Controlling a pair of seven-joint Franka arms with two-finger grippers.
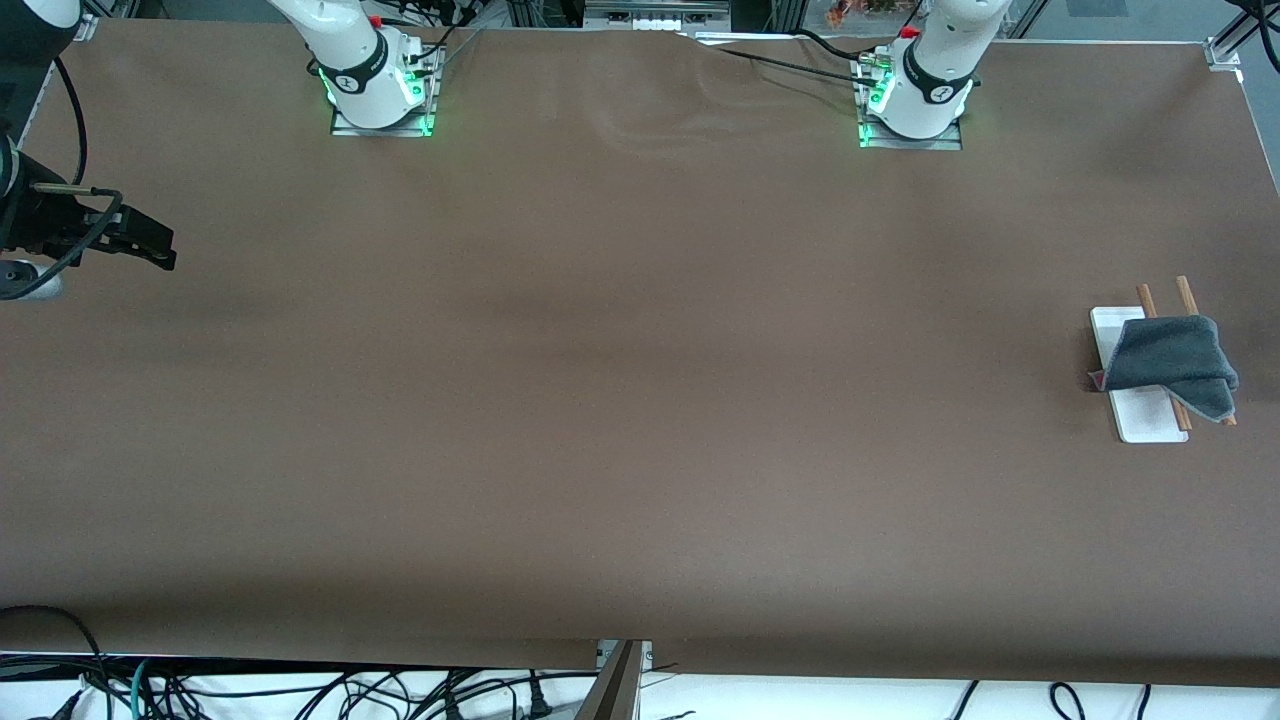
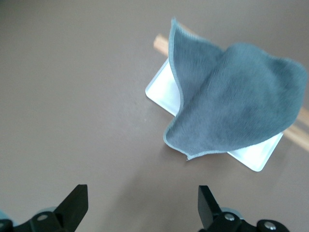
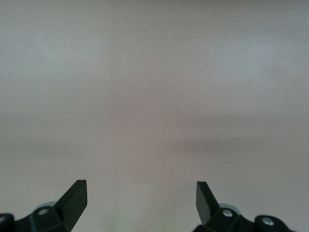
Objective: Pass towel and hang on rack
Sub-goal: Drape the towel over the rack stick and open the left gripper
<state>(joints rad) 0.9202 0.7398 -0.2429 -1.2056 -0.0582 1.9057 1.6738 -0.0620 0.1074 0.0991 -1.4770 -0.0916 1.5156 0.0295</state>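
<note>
Towel: draped grey-side-up over rack, right edge of frame.
Left gripper: spread wide, empty, above table near towel.
Right gripper: spread, empty, upper left edge.

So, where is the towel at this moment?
The towel lies draped over the rods of the rack, at the left arm's end of the table in the front view, with neither gripper holding it.

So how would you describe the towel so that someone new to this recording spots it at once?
Look to the left arm's end of the brown table, where the rack stands on a flat white base with two thin brown rods. The towel is the dark grey cloth draped over those rods, the only soft thing there, with a sliver of red at one corner.
</note>
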